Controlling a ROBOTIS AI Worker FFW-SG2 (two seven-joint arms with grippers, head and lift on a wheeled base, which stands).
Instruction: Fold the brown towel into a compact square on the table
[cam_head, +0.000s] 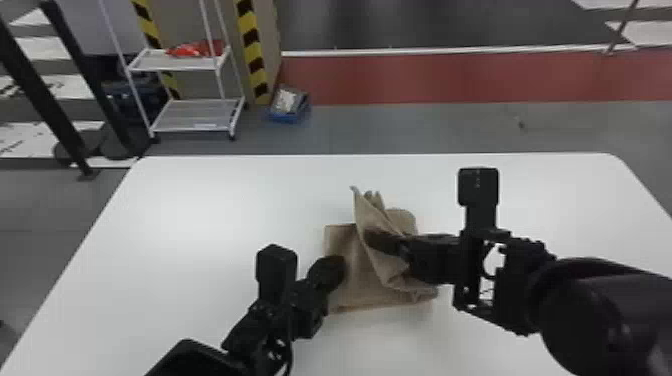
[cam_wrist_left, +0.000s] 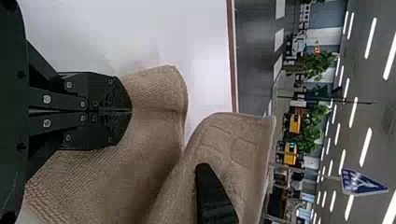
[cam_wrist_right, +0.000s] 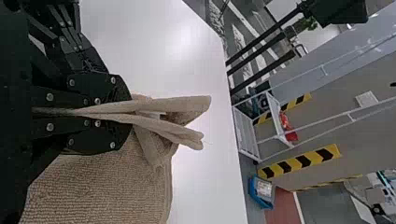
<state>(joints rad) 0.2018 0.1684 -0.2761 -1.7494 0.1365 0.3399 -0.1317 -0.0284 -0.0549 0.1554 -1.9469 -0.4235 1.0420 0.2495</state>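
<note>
One table (cam_head: 190, 220) bears one towel (cam_head: 367, 290), pinched by two right fingers (cam_head: 382, 242).

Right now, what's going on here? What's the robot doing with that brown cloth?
A robot is partway through folding a brown towel on a white table. Its right gripper has its fingers shut on a layer of the towel, holding it up in a droopy fold. Its left gripper is at the towel's left part with its fingers together; I can't tell if they touch the cloth. The towel isn't a neat square yet.
</note>
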